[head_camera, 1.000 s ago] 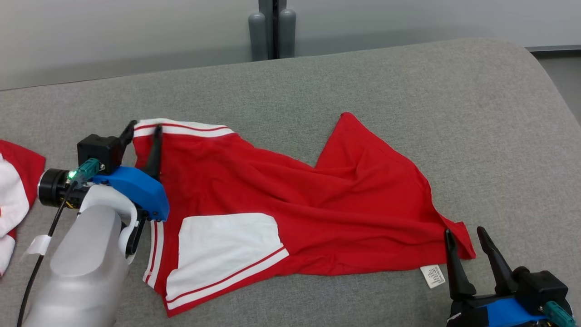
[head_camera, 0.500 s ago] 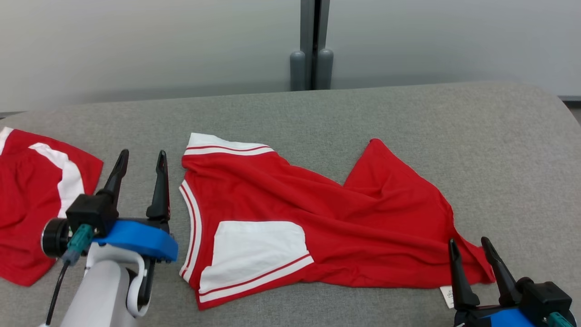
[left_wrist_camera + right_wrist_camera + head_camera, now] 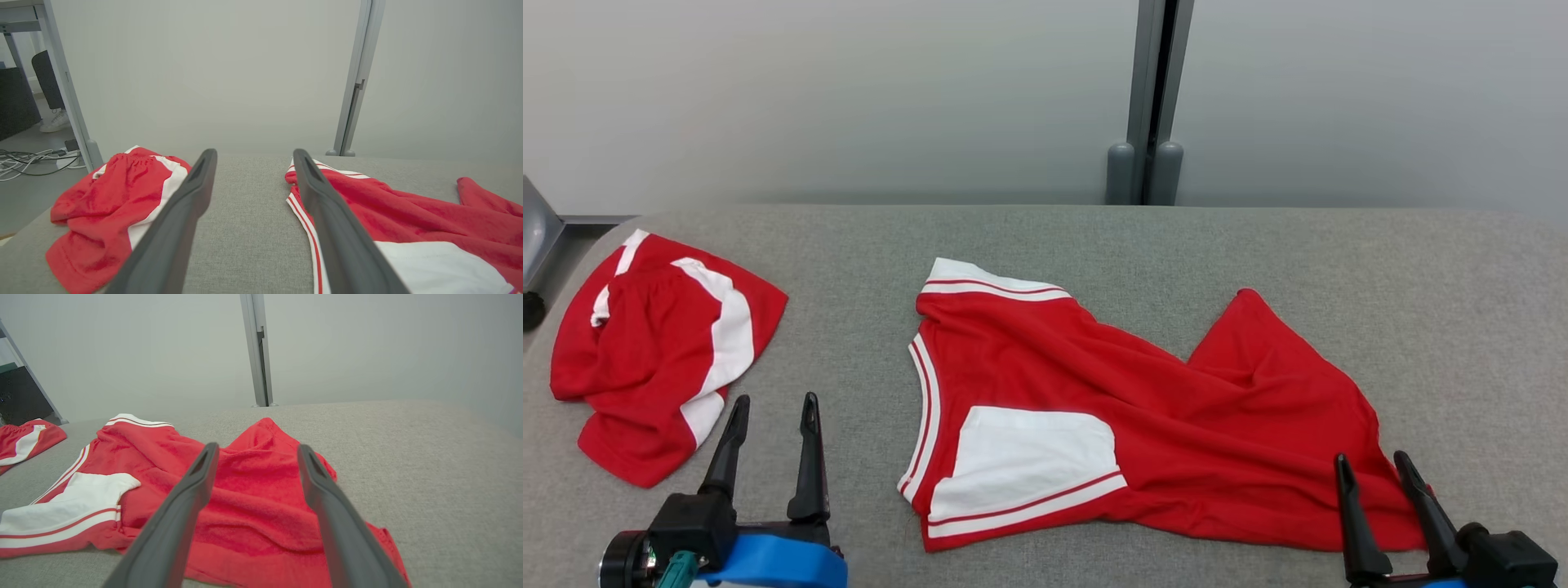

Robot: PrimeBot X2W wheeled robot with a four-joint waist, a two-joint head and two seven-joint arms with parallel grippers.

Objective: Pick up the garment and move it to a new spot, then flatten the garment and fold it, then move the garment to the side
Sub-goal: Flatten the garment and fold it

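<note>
A red garment [image 3: 1160,416] with white panels and striped trim lies rumpled across the middle of the grey padded table [image 3: 866,269]; it also shows in the left wrist view [image 3: 408,220] and the right wrist view [image 3: 253,486]. My left gripper [image 3: 774,402] stands open at the lower left, over bare table to the left of the garment's striped edge, holding nothing. At the lower right my right gripper [image 3: 1372,461] is open, its fingers at the garment's near right corner, with red cloth seen between them in the right wrist view.
A second red and white garment [image 3: 662,351] lies bunched at the table's far left, near the edge. A grey wall with a vertical post [image 3: 1147,98] stands behind the table. Cables [image 3: 28,161] lie on the floor beyond the left edge.
My left gripper let go of the garment's striped collar end, opened and drew back toward me. The head camera tilted up and left, so the whole picture shifted. The right gripper stayed open.
</note>
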